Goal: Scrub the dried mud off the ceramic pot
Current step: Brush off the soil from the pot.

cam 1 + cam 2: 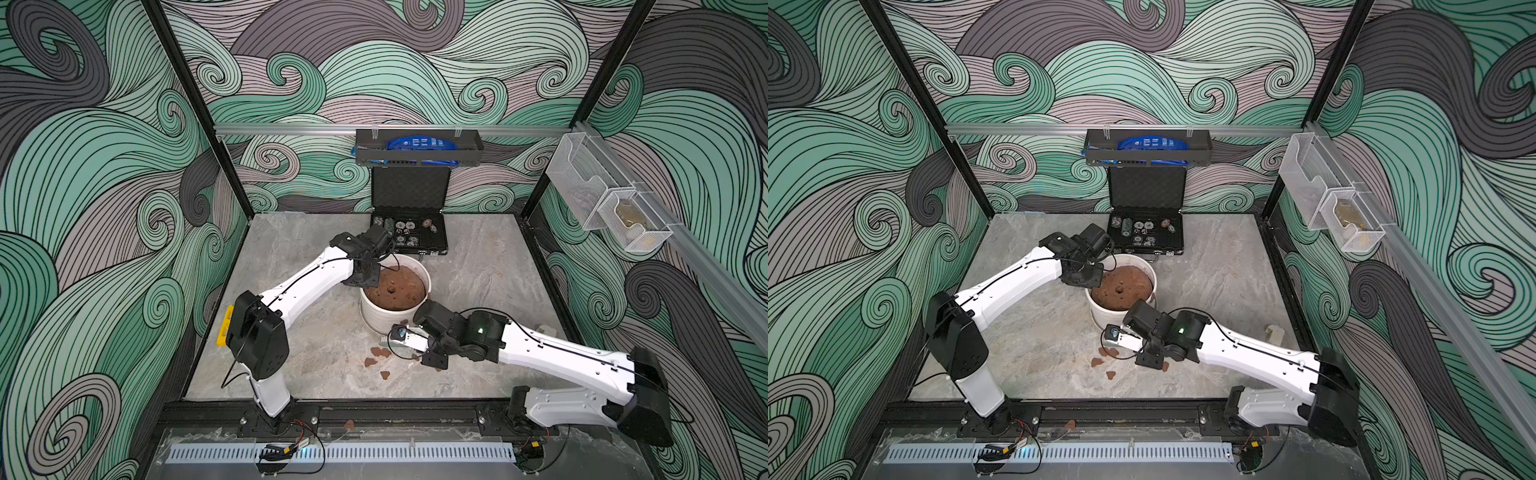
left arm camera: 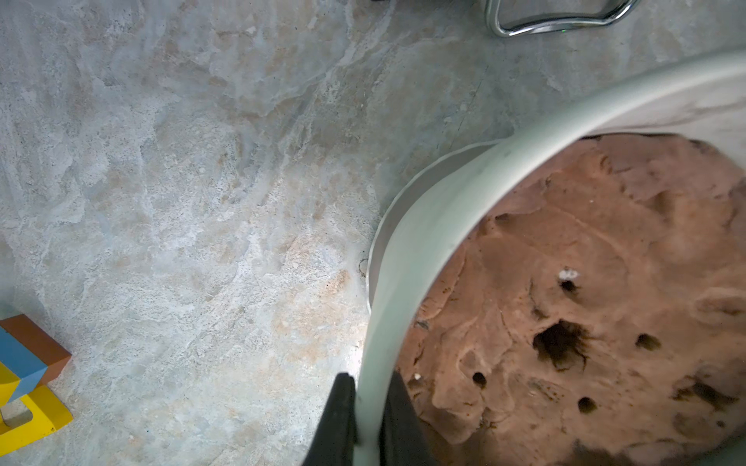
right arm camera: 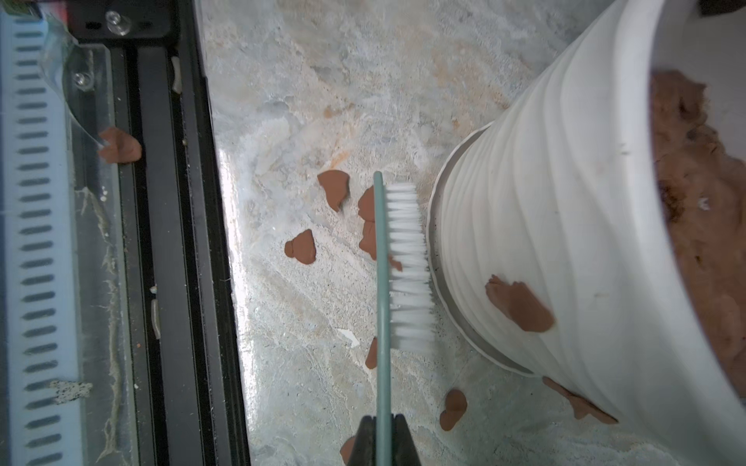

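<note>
Left wrist view: the left gripper (image 2: 369, 379) runs off the frame, and the ceramic pot (image 2: 424, 242) is cropped too. Right wrist view: the brush (image 3: 382, 282) handle covers part of some dried mud (image 3: 365, 214) chips, and the pot is cut off again.

Matt ribbed pot (image 3: 565, 181), clay-like mud (image 3: 520, 308), plastic-bristled brush (image 3: 383, 302)

Even, diffuse light is filling both top views, leaving faint, soft-edged shadows on the tabletop (image 1: 478, 266); the frame posts (image 1: 183, 83) are splaying toward the corners. In the left wrist view the near rim of the ceramic pot (image 2: 403, 250) is blurring, and glare is whitening the tabletop beside it. In the right wrist view a bright streak is washing out the tabletop beside the black rail (image 3: 161, 242), while the brush (image 3: 407, 262) is showing sharp.
</note>
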